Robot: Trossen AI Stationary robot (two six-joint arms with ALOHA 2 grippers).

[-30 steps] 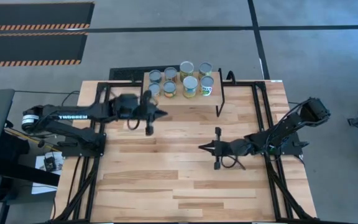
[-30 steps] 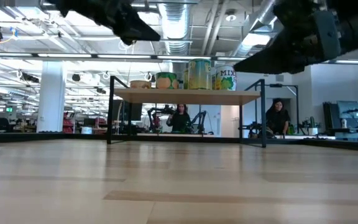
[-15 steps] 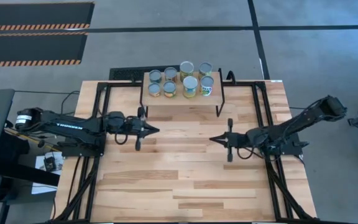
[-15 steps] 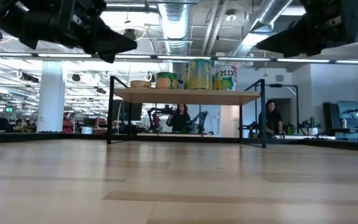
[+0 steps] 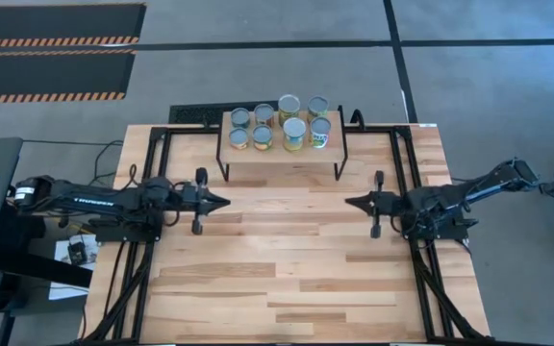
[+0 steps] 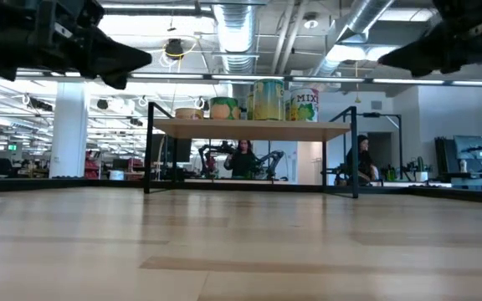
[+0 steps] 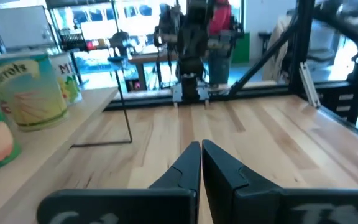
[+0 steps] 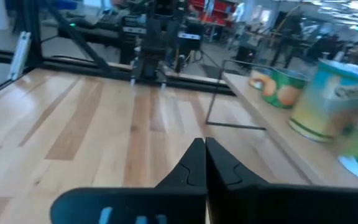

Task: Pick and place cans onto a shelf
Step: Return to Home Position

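Note:
Several cans [image 5: 279,123] with silvery tops stand upright on the small light-wood shelf [image 5: 279,153] at the table's far middle; they also show in the low view [image 6: 262,100]. My left gripper [image 5: 225,202] is shut and empty above the table's left part, its tips pointing toward the right edge. My right gripper [image 5: 348,202] is shut and empty above the table's right part, its tips pointing toward the left edge. Both stand nearer than the shelf and clear of it. The left wrist view shows yellow and green cans [image 7: 27,90]; the right wrist view shows cans [image 8: 325,102] too.
The shelf stands on thin black legs [image 5: 339,163]. Black frame rails [image 5: 152,163] run along the table's left and right sides. Bare wood planks [image 5: 287,259] lie between and in front of the arms. People show in the room behind [image 6: 243,159].
Both arms have drawn back from the middle: my left gripper toward the table's left edge and a little nearer, away from the shelf, my right gripper toward the right edge and slightly farther. Both stay shut and empty. The cans have kept still.

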